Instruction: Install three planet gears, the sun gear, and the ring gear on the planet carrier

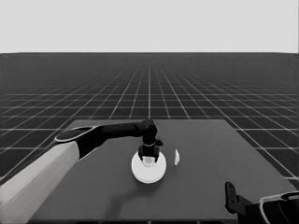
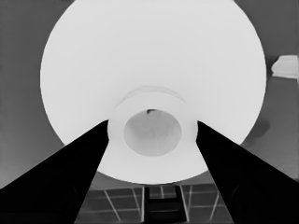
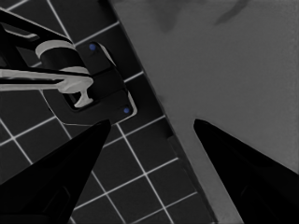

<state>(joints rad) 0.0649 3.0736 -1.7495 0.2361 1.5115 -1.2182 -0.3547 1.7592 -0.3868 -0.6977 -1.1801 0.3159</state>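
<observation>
the left gripper [image 1: 148, 156] grips the raised hub of the larger round part [image 1: 148, 169], one finger on each side, at the middle of the counter [image 1: 205, 158]. a thin white piece [image 1: 177, 157] stands just beside it. the right gripper [image 3: 152, 128] waits wide and empty over the counter's near right corner.

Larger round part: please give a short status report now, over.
Left gripper over table middle, fingers astride raised hub of larger round part. Right gripper parked at near right corner, open, empty. Thin white piece lies apart, not in the way.
</observation>
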